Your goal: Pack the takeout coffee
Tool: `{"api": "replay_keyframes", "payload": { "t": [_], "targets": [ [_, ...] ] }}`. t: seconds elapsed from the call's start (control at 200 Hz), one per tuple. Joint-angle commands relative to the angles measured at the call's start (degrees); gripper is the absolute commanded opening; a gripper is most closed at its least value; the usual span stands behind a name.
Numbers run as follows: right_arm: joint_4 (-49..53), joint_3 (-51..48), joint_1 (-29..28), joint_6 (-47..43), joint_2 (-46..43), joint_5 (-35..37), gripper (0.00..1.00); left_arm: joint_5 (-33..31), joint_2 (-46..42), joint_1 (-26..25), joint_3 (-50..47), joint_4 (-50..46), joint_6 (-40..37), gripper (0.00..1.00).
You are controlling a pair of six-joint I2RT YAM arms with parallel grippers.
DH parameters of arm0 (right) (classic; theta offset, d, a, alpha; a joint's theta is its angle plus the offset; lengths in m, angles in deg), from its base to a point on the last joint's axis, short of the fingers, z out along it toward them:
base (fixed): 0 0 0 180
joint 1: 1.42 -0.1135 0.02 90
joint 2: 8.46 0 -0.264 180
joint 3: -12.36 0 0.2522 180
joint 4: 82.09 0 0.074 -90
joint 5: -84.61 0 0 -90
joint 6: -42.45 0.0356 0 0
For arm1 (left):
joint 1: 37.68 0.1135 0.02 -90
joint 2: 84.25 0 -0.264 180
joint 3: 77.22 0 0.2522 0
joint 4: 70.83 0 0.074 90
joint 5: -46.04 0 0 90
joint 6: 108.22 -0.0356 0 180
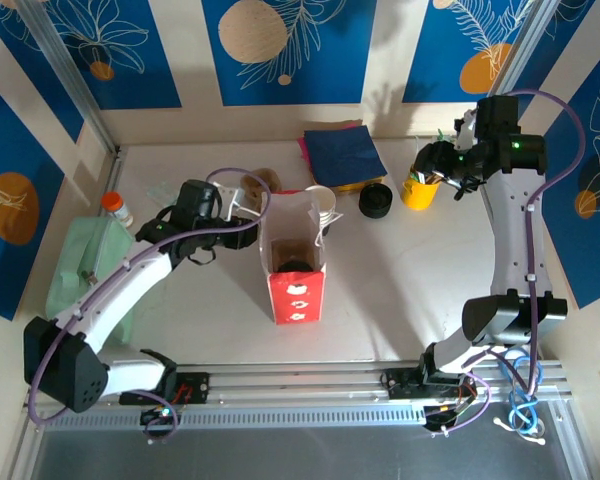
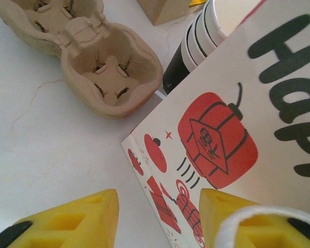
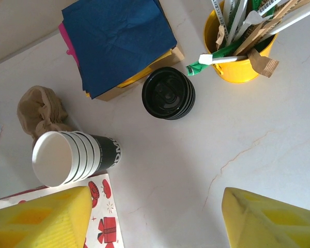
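Note:
A red-and-white paper bag (image 1: 298,295) stands open mid-table. Inside it a round black lid (image 1: 296,266) rests on brown pulp, and the cup beneath is hidden. A stack of white paper cups with dark print (image 3: 77,157) stands just behind the bag, also the cups (image 1: 323,203). My left gripper (image 2: 160,222) is half open at the bag's left side, with the bag's (image 2: 237,103) corner edge between its fingers and a white cord handle (image 2: 258,217) lying over the right finger. My right gripper (image 3: 155,222) is open and high over bare table, near the yellow pot (image 3: 237,70).
Stacked black lids (image 3: 168,93) sit between the cups and the pot of utensils. Blue and pink napkins (image 3: 119,36) lie at the back. A brown pulp carrier (image 2: 111,72) sits left of the cups. A green pouch (image 1: 85,260) and an orange-capped bottle (image 1: 118,208) are at the far left.

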Motion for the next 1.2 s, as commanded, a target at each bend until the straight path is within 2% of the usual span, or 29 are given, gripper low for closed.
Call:
{"api": "replay_keyframes", "payload": {
  "t": [0.0,0.235,0.775,1.055,1.195],
  "targets": [
    [-0.81,-0.25,0.27,0.7,-1.32,-2.22,0.67,3.4,1.19,1.37,2.93,1.57,0.04,0.44],
    [-1.22,-1.35,0.32,1.0,-1.98,-2.04,0.68,4.3,1.23,1.92,3.63,1.35,-0.06,0.44],
    [-2.76,-0.62,0.68,0.64,1.2,-0.98,0.68,2.52,-7.2,1.99,0.27,-3.68,0.39,0.48],
    [-3.85,2.43,0.6,0.66,6.17,1.48,0.67,-2.25,-15.51,2.01,-2.32,-9.4,-0.38,0.52],
    [-3.98,4.57,-0.69,0.87,9.2,5.85,0.64,-5.42,-23.32,2.01,-5.55,-9.24,-0.67,0.51]
  ]
}}
